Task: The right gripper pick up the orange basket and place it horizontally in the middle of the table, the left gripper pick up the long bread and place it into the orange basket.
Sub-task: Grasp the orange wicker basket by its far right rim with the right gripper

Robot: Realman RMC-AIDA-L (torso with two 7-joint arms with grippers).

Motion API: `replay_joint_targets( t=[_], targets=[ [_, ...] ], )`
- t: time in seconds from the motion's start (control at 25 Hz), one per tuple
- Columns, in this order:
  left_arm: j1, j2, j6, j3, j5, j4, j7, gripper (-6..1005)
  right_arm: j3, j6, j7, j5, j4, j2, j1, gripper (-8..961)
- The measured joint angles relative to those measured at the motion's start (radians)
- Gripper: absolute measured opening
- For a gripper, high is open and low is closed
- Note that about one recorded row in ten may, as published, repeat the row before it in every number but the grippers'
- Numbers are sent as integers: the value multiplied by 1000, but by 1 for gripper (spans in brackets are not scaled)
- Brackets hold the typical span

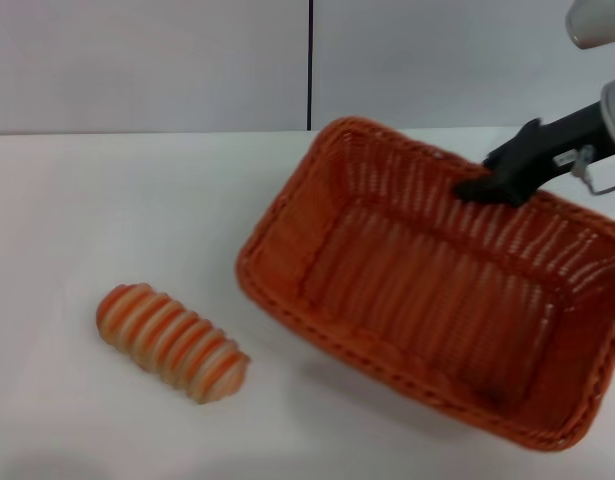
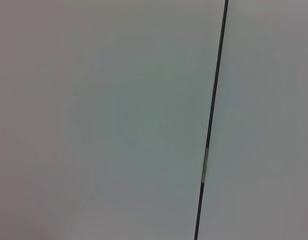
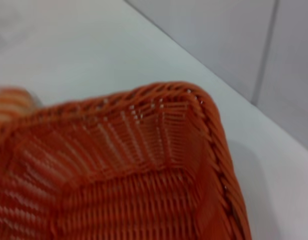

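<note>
The right gripper (image 1: 484, 186) pinches the far rim of the orange basket (image 1: 427, 290), which sits tilted on the right of the table (image 1: 107, 200). The long bread (image 1: 172, 342) lies near left, apart from it.

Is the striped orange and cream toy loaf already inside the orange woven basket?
No, the striped orange and cream toy loaf lies on the white table, apart from the orange woven basket.

I find no readable text, label, brand, number or sign on anything in front of me.
</note>
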Motion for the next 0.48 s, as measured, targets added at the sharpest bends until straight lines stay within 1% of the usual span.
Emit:
replay_joint_targets(
  t=[0.12, 0.28, 0.48],
  targets=[
    [2, 0, 1, 1, 0, -1, 0, 767, -3, -6, -41, -34, -30, 5, -1, 164],
    [5, 0, 1, 2, 0, -3, 2, 765, -1, -49, -142, -43, -66, 24, -17, 165],
    [8, -1, 2, 2, 0, -4, 2, 762, 9, -112, -255, 26, -30, 32, -22, 167]
  ],
)
